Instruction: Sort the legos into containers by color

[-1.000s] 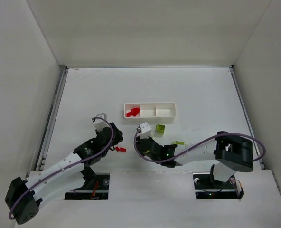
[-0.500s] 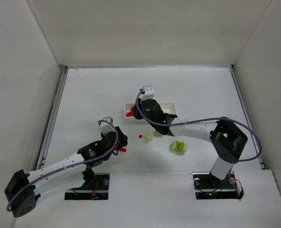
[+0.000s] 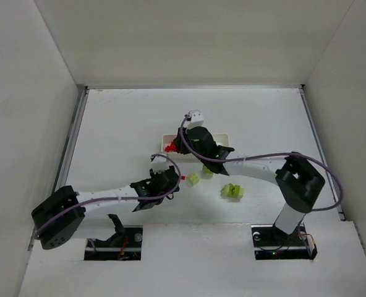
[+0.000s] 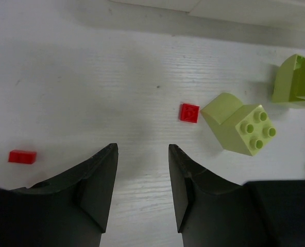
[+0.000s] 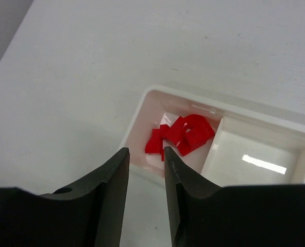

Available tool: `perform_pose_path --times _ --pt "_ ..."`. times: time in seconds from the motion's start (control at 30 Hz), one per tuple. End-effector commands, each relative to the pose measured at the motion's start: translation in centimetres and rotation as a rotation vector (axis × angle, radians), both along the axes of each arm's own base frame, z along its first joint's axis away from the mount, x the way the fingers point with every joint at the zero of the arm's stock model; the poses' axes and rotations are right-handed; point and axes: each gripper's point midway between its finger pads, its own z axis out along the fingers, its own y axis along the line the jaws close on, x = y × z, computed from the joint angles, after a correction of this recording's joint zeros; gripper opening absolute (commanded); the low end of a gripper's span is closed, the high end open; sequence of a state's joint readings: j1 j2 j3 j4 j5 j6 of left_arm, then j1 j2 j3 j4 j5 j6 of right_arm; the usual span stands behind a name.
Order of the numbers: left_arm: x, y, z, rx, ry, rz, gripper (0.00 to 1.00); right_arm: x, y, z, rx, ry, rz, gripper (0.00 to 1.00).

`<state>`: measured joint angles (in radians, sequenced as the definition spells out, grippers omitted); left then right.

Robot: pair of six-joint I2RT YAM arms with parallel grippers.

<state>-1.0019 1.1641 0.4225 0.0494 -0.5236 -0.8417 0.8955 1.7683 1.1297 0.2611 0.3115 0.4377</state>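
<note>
Notably bright red bricks (image 5: 182,135) in an end compartment of the white tray (image 5: 138,122)

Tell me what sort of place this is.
Probably a robot test bench in a lab: a bare white table boxed in by plain white panels, a left arm and a right arm mounted at its near edge, plus a divided tray and toy bricks for sorting.

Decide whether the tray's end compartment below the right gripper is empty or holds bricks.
Holds bricks: several red legos lie piled in the end compartment, right wrist view. The neighbouring compartment looks bare.
</note>
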Motion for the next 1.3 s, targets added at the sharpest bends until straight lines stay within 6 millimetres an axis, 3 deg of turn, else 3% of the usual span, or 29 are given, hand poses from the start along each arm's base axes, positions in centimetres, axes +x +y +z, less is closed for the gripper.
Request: perform_pose_path --times 0.0,0.23,0.47,0.57,0.77,1.0,1.27 --pt "1.6 -3.3 2.2 -0.037 -0.073 -0.034 0.41 -0.8 -2.3 4.4 0.057 -0.079 -0.012 0.37" --pt "2.6 -4.8 0.7 0.055 -0.067 -0.053 0.41 -3.1 -6.9 5.6 0.037 -0.129 -0.039 0.36" --pt "3.1 -6.1 -0.7 0.104 -0.045 -0.071 0.40 -3.7 -11.0 6.3 0.088 -0.152 -0.103 0.37" --pt "3.2 -6.5 -1.3 0.125 -0.036 -0.076 0.39 -3.8 -11.6 6.1 0.109 -0.158 -0.108 0.37" --pt "2.9 -6.2 -2.2 0.176 -0.016 -0.072 0.28 -4.0 -12.3 6.3 0.127 -0.162 -0.112 0.37" --pt "2.0 -4.0 -3.1 0.303 -0.015 -0.049 0.34 -4.0 -13.2 6.8 0.154 -0.167 -0.132 0.38" --pt "2.4 -5.0 -3.9 0.333 -0.024 -0.062 0.27 -3.9 -13.5 6.8 0.168 -0.165 -0.146 0.38"
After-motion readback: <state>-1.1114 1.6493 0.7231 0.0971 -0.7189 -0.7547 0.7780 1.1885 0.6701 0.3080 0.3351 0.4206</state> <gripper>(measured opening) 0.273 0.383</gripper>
